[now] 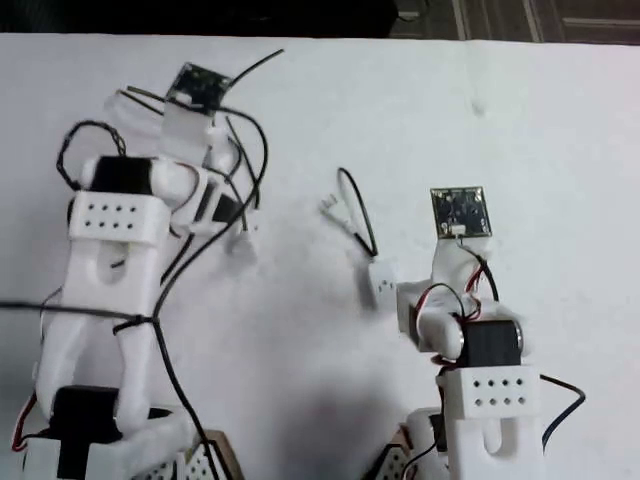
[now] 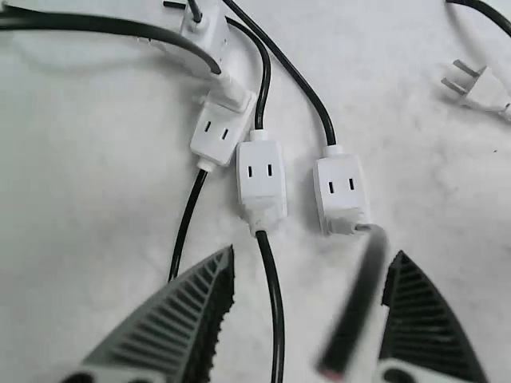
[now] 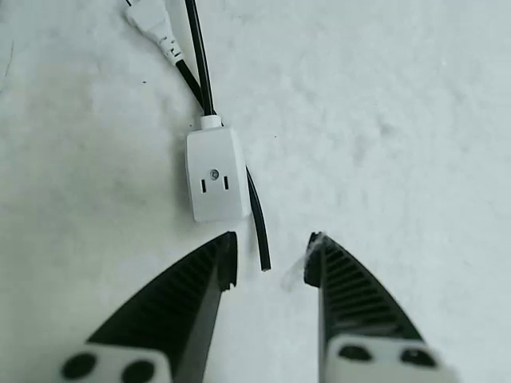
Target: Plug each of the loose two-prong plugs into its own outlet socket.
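Spread apart at the left gripper (image 2: 311, 262), just short of three white sockets (image 2: 259, 171). Spread likewise at the right gripper (image 3: 271, 242), near a lone socket (image 1: 380, 282), with the loose plug (image 1: 335, 207) at eleven o'clock from it and open table (image 1: 540, 120) toward one o'clock.

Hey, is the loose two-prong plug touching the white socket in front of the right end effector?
Apart. The right wrist view shows bare table between the plug and the socket.
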Controlling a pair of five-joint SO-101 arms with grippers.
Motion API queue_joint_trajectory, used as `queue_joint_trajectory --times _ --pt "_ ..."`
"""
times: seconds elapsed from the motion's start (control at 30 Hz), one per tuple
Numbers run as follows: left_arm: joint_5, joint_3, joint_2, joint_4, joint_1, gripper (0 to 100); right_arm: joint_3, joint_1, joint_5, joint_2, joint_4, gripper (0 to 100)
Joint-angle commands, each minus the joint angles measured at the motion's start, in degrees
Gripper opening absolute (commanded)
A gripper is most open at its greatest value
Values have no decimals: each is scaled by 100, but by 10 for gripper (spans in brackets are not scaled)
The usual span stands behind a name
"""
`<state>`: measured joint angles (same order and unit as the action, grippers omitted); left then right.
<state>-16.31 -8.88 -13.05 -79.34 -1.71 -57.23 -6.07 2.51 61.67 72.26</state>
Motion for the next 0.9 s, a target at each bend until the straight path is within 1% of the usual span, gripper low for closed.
queue_joint_trajectory --times 0.0,0.1,0.2,0.33,0.47,0.6,0.73,0.87 --pt "70 721 -92 -615 -4 298 -158 -215 -9 22 -787 145" --pt "70 870 -92 -958 4 298 -264 -752 -9 -22 -1376 145" --pt "70 844 -101 -1046 4 298 -97 -1156 -9 -453 -1780 145" --pt "79 844 -119 -1055 -40 297 501 -1262 -9 -1745 -2105 145" --pt "79 589 -664 -1020 13 297 1363 -1253 -9 -3160 -2185 145" --pt "79 -264 -1719 -712 154 297 2057 -1270 -9 -4233 -2211 145" --pt "79 -1477 -2747 -88 136 297 2479 -1226 -9 -5042 -2747 142" --pt "79 -2585 -3679 281 127 297 2760 -1147 -9 -5851 -3187 141"
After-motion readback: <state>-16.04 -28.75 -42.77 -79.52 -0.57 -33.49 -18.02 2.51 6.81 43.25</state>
